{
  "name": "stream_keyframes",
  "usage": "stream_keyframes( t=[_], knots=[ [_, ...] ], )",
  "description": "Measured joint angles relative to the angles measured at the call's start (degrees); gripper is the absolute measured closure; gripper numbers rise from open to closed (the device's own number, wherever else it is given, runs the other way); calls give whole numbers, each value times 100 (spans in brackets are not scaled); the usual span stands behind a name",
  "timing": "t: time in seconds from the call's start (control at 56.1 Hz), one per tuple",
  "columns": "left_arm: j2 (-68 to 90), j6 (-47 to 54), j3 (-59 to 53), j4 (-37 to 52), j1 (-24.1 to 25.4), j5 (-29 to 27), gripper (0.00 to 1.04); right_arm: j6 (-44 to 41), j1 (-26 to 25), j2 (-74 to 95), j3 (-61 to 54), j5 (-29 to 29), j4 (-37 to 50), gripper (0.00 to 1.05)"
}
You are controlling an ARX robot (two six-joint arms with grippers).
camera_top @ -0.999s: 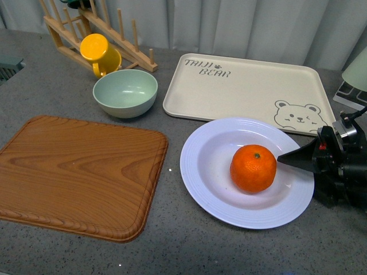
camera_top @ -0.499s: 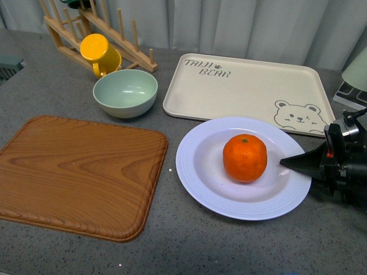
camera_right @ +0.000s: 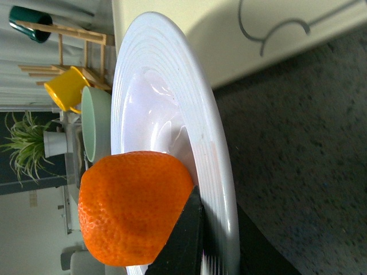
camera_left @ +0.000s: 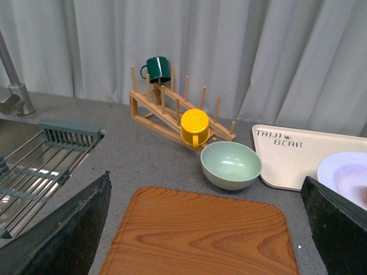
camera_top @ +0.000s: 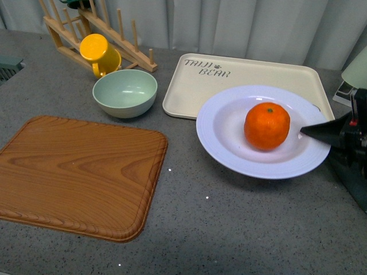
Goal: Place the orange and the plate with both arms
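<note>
At the right edge of the counter (camera_top: 229, 229), the right hand (camera_top: 316, 130) is closed on the rim of the plate (camera_top: 229, 143). It holds the plate roughly level above the near edge of the tray (camera_top: 229, 80), so the orange (camera_top: 267, 126) rests in its well. The left hand (camera_left: 205, 183) gapes wide, empty.

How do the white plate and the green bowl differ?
The plate is white, wide and shallow; the bowl is pale green, narrower and deeper. The plate carries an orange and is pinched by the right gripper; the bowl sits empty, untouched. Both are round.
</note>
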Motion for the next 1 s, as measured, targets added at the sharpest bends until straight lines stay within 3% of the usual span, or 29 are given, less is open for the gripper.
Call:
stream_keyframes(
  t=[0.339,0.749,0.999],
  knots=[
    [0,0,0,0,0,0,6,560,175,597,1725,192,-223,101],
    [0,2,0,0,0,2,6,848,474,1849,4109,946,-1635,101],
    [0,2,0,0,0,0,6,798,621,2262,4841,1386,-2358,101]
  ],
)
